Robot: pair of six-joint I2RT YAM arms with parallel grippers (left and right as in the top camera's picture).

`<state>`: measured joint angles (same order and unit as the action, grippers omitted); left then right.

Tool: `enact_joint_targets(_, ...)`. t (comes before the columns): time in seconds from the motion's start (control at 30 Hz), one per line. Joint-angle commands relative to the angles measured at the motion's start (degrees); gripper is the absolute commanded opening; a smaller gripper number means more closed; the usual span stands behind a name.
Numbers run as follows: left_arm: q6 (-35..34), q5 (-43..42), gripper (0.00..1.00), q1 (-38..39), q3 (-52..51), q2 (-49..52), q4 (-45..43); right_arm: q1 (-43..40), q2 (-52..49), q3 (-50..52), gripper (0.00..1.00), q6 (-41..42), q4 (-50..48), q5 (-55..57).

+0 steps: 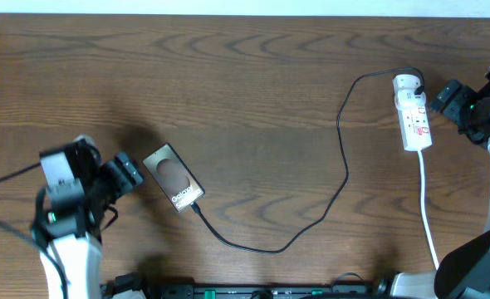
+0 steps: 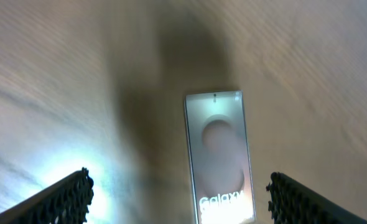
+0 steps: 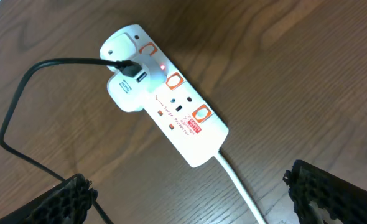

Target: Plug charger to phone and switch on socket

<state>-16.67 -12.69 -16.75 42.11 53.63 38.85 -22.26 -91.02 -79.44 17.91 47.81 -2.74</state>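
Note:
The phone (image 1: 173, 178) lies flat at the table's left, its face showing white "Galaxy" lettering; it also shows in the left wrist view (image 2: 219, 155). The thin black charger cable (image 1: 340, 158) runs from the phone's lower end in a loop to a white adapter in the socket strip (image 1: 414, 112). In the right wrist view the socket (image 3: 171, 106) shows a small red light lit. My left gripper (image 1: 129, 173) is open, just left of the phone, not touching it. My right gripper (image 1: 446, 95) is open, just right of the socket.
The socket's white lead (image 1: 428, 216) runs toward the table's front edge on the right. The wooden table (image 1: 245, 83) stretches behind. The arm bases stand at the front left and front right.

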Motion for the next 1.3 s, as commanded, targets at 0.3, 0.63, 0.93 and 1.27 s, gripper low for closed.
enact_joint_targets(0.3,3.96,4.42,0.89,8.17,-30.29,-33.86,-46.49,-0.15,0.26,-0.11,0.99,0.92,-0.04,0.72)
enact_joint_targets(0.63,16.04,4.63,0.89,11.85,-41.86,-47.04,-51.78,-0.15,0.26,-0.11,0.99,0.92,-0.04,0.72)
enact_joint_targets(0.93,16.00,7.21,0.89,12.09,-41.88,-53.44,-34.99,-0.20,0.26,-0.11,0.99,0.92,-0.02,0.74)
enact_joint_targets(1.27,15.56,7.21,0.89,12.07,-41.88,-53.13,-35.10,-0.04,0.26,-0.11,0.99,0.92,-0.04,0.72)
